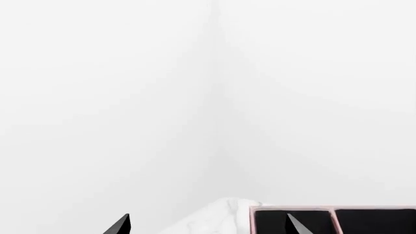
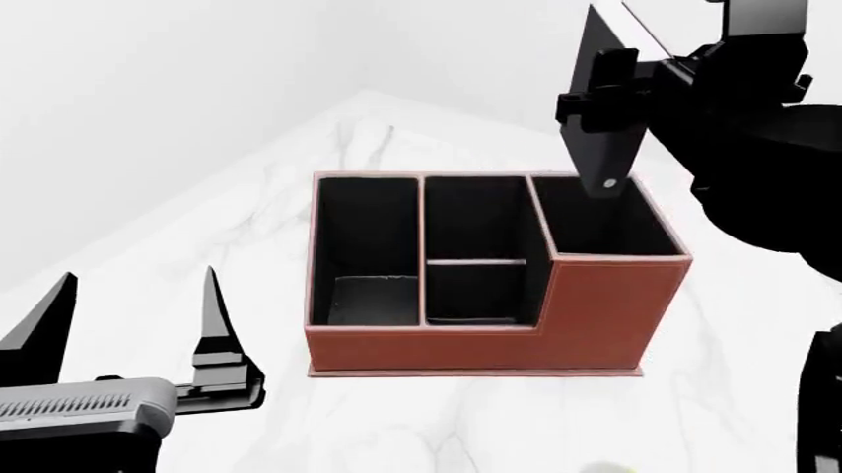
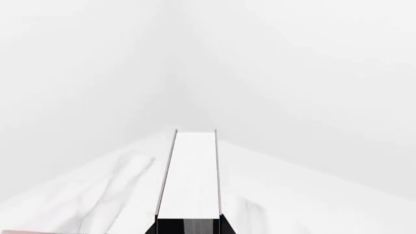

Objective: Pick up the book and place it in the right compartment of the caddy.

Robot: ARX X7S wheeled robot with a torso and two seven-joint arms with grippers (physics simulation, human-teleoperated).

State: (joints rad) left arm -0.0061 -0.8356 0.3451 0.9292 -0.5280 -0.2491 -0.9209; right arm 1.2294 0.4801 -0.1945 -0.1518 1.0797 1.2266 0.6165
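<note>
While the book (image 2: 602,118) is held upright between the jaws of the right gripper (image 2: 616,94), its lower edge hangs just over the rim of the right compartment (image 2: 608,222) — the tall-walled end section of the caddy (image 2: 487,340). In the right wrist view the white page edges are seen running straight out from between the jaws, which are clamped on the black covers. The placing step is judged to be in hand: the lift is done and the carry is almost over. A straight descent is called for next, with the book kept clear of the reddish-brown walls, and the jaws parted only once it is well inside the black-lined cell. Away from that grip, the left gripper (image 2: 132,325) is held low beside the caddy's long narrow end — its jaws apart, nothing between them. One book, one caddy with four cells, and two grippers are counted on the marble table (image 2: 237,217).
</note>
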